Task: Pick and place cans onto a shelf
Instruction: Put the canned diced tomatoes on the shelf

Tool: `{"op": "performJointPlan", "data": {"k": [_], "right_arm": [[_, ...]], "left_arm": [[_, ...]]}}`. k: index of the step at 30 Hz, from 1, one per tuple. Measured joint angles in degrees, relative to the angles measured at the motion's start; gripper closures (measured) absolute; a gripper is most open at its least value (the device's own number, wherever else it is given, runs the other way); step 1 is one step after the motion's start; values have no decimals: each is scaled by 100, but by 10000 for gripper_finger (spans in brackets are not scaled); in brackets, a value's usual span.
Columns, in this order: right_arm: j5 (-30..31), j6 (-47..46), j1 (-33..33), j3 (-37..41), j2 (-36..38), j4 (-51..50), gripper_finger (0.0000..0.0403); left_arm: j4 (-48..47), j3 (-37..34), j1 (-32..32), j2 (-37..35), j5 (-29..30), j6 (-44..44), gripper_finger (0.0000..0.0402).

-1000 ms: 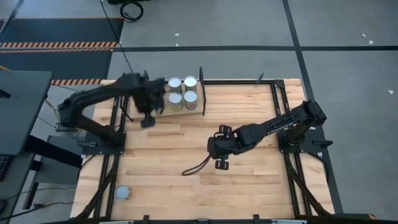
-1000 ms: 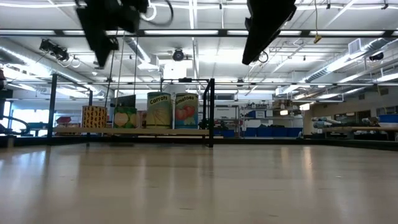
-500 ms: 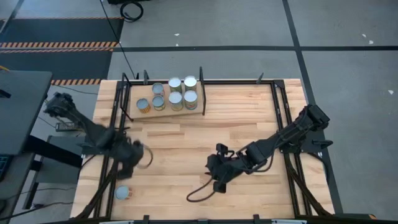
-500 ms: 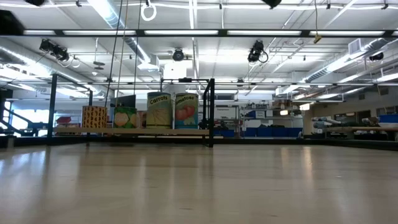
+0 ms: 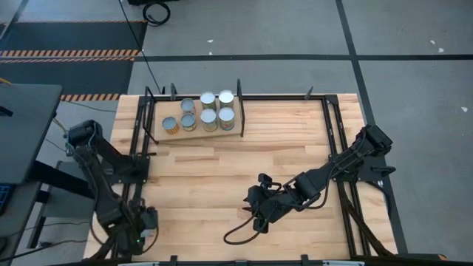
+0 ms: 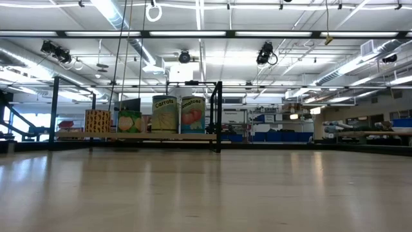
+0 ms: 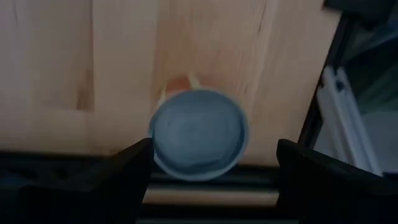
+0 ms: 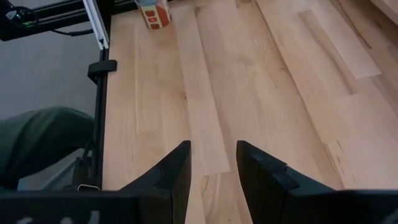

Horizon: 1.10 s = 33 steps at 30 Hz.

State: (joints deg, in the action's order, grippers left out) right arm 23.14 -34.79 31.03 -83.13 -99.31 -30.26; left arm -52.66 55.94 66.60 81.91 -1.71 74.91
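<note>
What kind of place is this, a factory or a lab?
Probably a large industrial lab or workshop: exposed ceiling lights and pipework overhead, hazard-striped floor tape, and blue bins on distant benches behind the table.

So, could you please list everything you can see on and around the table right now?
table: one, light wood, beneath both arms.
shelf: one, light wood with black rods, far-left corner of the table.
cans on shelf: seven, silver tops, mixed labels, clustered against the divider.
loose can: one, silver top, near-left table edge.
cable: one, black, looping from the right arm by its gripper.
left end effector: open, fingers flanking the loose can.
right end effector: slightly open, empty, well above the table's near middle.
</note>
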Motion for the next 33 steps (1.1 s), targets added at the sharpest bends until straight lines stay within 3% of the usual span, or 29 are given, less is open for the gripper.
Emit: {"op": "performJointPlan", "data": {"k": [4, 12, 24, 33], "right_arm": [[0, -10, 0, 0, 0, 2, 268], [-22, -167, 2, 2, 0, -23, 261], [125, 118, -9, 4, 0, 13, 172], [127, 129, -2, 4, -2, 67, 129]], "left_arm": [[-32, -11, 222, 13, 422, 109, 56], [-195, -13, 152, 15, 443, 218, 56], [-176, -13, 219, 20, 339, 646, 49], [-204, -22, 98, 24, 151, 741, 49]]}}
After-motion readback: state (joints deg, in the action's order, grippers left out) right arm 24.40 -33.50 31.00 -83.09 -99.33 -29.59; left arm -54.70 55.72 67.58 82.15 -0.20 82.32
